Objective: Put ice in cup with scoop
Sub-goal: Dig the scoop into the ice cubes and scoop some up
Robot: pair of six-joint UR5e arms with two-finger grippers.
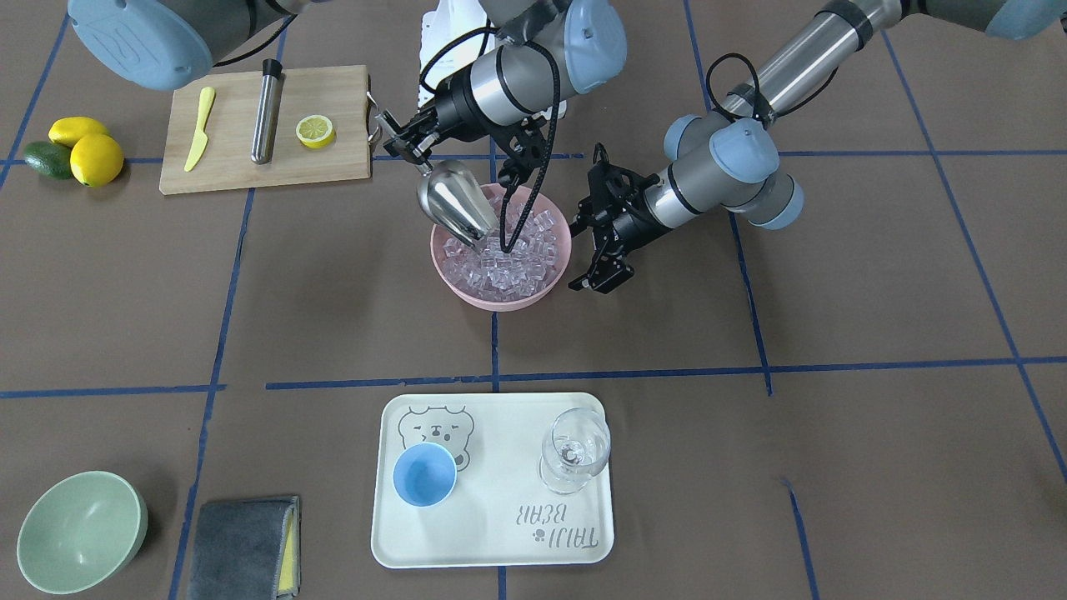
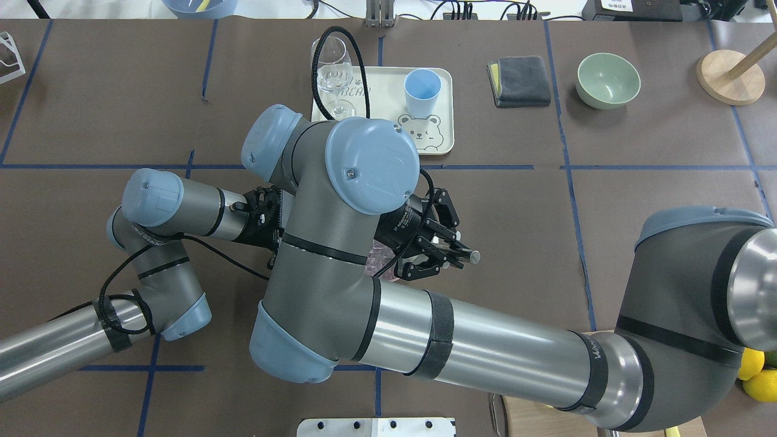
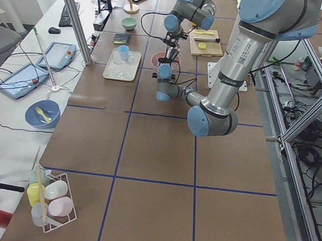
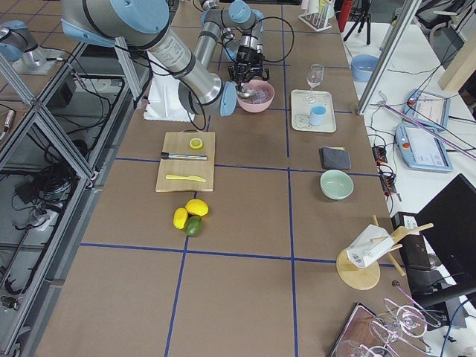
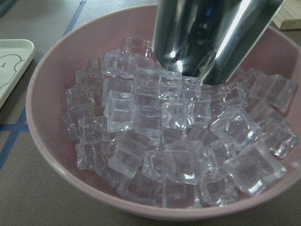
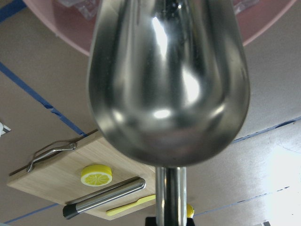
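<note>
- Right hand (image 1: 402,140) is clenched on the scoop's (image 1: 454,200) rod handle. Left hand (image 1: 593,229) hangs released just beside the pink bowl (image 1: 500,302).
- Left wrist view shows the blade tip meeting the ice (image 5: 155,141) heaped in that bowl; overhead, the right arm (image 2: 340,255) mostly hides it.
- Cup (image 1: 424,474) stands upright on a tray (image 1: 500,533), well apart.
- Brown desk (image 1: 834,458) carries blue tape lines (image 1: 633,372).
- Tray print has two lines of lettering.
</note>
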